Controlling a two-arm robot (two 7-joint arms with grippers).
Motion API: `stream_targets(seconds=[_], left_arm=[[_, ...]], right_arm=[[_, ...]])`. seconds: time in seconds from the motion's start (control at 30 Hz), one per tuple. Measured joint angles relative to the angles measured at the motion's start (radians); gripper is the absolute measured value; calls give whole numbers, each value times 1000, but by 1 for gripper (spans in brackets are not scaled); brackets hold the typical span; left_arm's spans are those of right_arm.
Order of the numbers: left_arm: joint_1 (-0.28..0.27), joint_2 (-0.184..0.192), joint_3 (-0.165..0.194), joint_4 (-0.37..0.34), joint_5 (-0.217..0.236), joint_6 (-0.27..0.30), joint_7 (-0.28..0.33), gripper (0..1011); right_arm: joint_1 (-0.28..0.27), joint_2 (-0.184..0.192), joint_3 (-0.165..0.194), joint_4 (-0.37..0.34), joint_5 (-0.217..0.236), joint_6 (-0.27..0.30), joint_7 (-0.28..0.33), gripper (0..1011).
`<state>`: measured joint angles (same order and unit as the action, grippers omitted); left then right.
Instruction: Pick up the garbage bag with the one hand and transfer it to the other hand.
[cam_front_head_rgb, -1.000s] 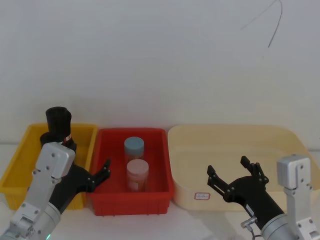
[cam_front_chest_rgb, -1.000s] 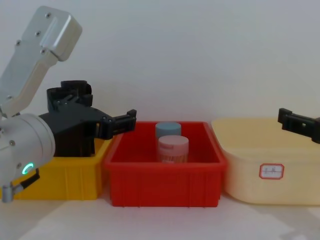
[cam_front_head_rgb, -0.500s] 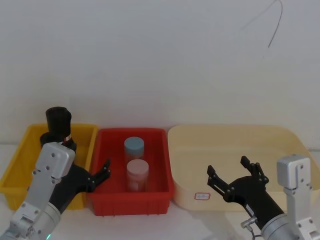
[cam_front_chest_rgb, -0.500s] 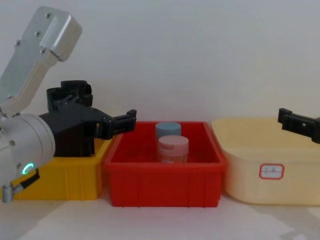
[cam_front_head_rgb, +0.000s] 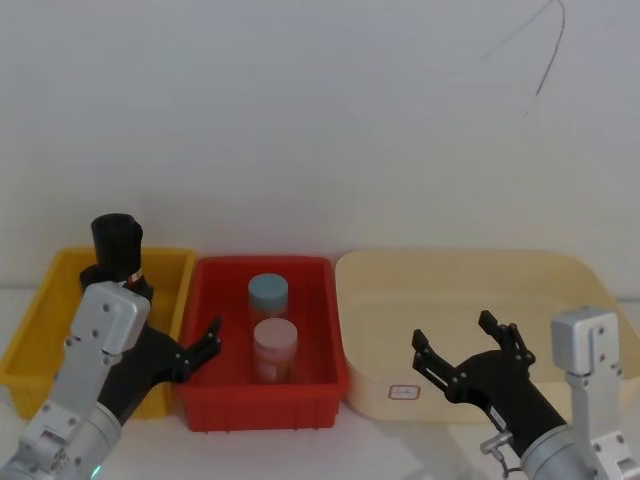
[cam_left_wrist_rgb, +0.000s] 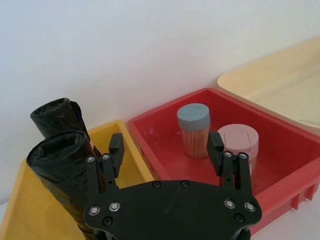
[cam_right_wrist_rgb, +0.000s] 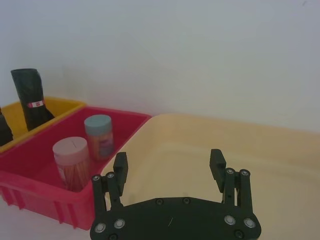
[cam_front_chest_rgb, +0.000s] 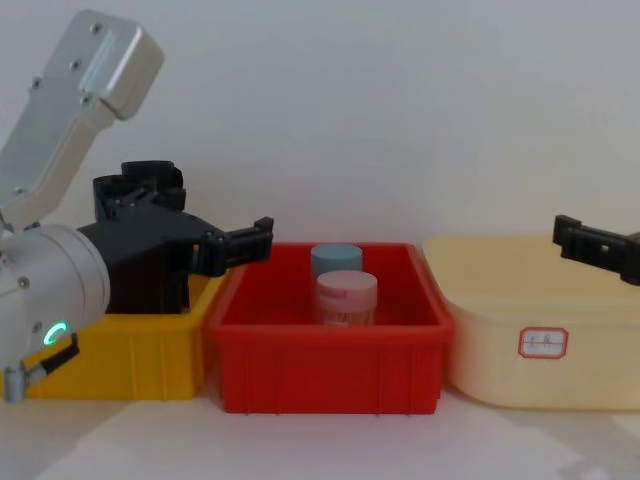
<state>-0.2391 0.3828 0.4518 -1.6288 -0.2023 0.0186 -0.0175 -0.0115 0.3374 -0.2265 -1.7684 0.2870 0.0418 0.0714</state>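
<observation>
Two black rolls stand upright in the yellow bin. The nearer, plain one is the garbage bag; its top shows just ahead of my left arm. Behind it stands the roll with a red-and-white sticker. My left gripper, on the arm with the green-teal ring, is open and holds nothing. It hovers over the wall between the yellow and red bins, its left finger close beside the garbage bag. My right gripper is open over the front of the cream tub.
The red bin in the middle holds a blue-lidded jar and a pink-lidded jar. The cream tub carries a small label on its front. A white wall stands close behind the three containers.
</observation>
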Motion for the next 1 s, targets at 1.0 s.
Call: stream_targets(seconds=[1.0], left_arm=[[-6, 178, -191, -280, -176, 228, -217, 1000]], right_arm=[[161, -51, -62, -201, 12, 392, -19, 1001]])
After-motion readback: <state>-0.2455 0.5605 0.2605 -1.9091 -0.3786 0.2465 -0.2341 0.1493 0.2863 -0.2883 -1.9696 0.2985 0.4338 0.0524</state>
